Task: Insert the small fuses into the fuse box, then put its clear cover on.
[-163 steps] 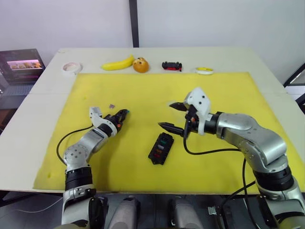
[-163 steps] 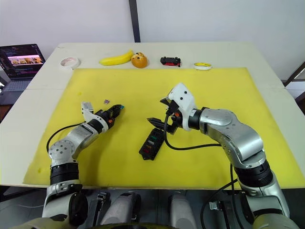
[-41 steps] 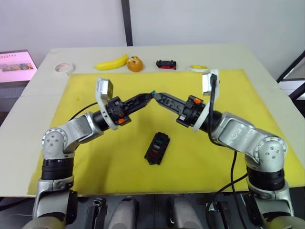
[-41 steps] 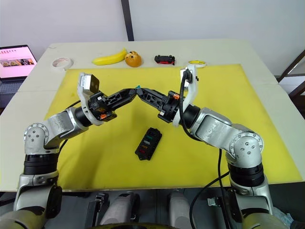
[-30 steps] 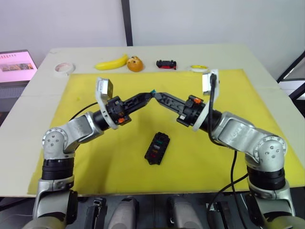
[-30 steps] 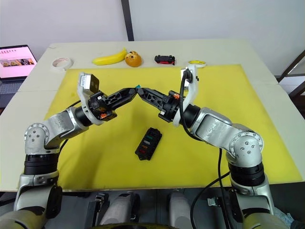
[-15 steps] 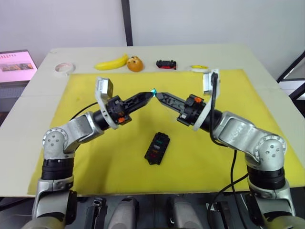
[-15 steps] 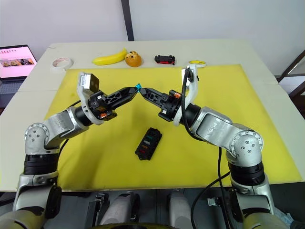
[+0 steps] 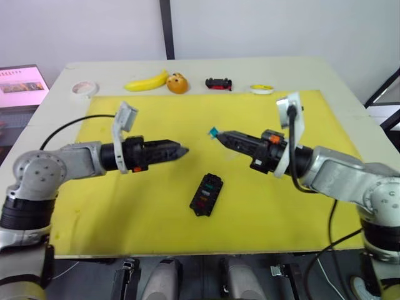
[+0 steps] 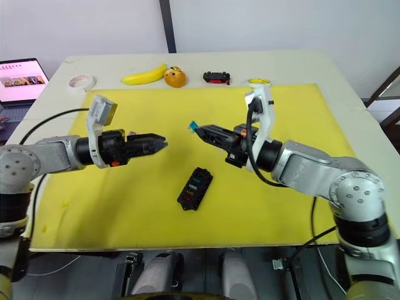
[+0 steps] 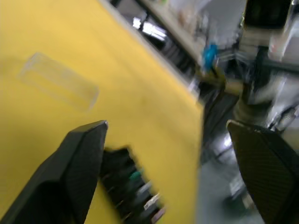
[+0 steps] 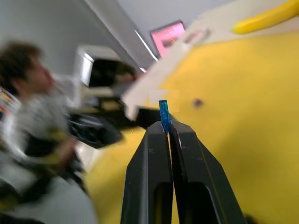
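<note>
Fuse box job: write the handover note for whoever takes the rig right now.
Right gripper: shut on a small teal plastic fuse, held in the air above the yellow mat.
Left gripper: open, holding nothing.
Black rectangular fuse box: on the mat between the arms, several coloured fuses already seated.
Thin clear plastic cover: lying flat on the mat, off the box.
A small purple fuse lies loose on the mat.
Left: seat the teal fuse and the loose one, then fit the cover.

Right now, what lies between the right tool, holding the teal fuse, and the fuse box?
The thin clear cover: between the right tool, shut on the teal fuse, and the fuse box it lies on the yellow mat.
</note>
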You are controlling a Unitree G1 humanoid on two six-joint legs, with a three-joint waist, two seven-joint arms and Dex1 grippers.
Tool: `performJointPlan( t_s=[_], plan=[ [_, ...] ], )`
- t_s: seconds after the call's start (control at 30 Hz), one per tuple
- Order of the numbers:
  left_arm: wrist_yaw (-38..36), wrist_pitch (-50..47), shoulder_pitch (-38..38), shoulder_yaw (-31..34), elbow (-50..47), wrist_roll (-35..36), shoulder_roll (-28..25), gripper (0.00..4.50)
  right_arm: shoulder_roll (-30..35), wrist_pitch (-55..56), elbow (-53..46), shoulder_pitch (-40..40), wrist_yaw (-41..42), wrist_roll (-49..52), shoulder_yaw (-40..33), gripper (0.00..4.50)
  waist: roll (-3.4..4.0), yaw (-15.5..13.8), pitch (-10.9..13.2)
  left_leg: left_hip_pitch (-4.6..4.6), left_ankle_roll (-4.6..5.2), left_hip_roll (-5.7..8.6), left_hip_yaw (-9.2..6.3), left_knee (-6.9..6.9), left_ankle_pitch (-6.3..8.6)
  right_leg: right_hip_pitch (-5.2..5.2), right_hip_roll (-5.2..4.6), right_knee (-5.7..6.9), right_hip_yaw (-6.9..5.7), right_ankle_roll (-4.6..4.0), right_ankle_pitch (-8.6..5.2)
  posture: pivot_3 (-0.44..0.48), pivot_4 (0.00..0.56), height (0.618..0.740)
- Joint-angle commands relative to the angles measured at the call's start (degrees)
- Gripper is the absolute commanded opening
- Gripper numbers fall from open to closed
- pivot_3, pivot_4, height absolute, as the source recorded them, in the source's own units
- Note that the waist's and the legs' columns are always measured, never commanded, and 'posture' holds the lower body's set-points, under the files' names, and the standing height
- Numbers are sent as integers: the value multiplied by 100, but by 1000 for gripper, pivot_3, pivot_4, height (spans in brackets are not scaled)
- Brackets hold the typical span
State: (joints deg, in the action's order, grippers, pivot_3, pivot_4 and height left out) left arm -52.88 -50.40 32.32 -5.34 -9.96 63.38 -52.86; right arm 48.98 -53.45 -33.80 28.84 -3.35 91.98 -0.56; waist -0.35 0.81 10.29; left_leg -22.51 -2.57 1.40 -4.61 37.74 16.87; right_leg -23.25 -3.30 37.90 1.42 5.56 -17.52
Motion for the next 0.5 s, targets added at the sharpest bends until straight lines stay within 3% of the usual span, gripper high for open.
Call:
performJointPlan(
  t_s=[0.03, 0.13, 0.3, 0.5],
  plan=[
    [-1468, 1514, 125, -589, 70, -1633, -53, 4442, 266, -132, -449, -10, 699, -1104, 300, 0, 0, -8, 0, 0, -1, -6, -1, -1, -1, 0, 0, -1, 0, -1, 0, 0, 150, 740],
    [-2208, 2657, 247, -991, 454, -2670, 178, 4442, 458, -190, -666, -10, 1194, -2176, 784, 0, -2, -9, 3, -2, -2, -20, 0, 0, -1, 0, -3, -2, 0, -1, 0, 0, 150, 740],
    [-3014, 4075, 600, -1430, 1323, -3805, 811, 4442, 291, -214, -609, 70, 1565, -3180, 1224, 0, -7, -13, 6, -20, 4, -18, -5, 13, 2, -5, -14, -4, -6, 1, 1, 0, 150, 740],
    [-3393, 4852, 950, -1530, 2125, -4418, 1420, 4442, 72, -466, -635, 90, 1792, -3767, 1410, 0, -7, -9, 6, -64, 7, -16, -15, 36, 4, -35, -17, 1, -19, 4, 3, 0, 150, 740]
  ],
)
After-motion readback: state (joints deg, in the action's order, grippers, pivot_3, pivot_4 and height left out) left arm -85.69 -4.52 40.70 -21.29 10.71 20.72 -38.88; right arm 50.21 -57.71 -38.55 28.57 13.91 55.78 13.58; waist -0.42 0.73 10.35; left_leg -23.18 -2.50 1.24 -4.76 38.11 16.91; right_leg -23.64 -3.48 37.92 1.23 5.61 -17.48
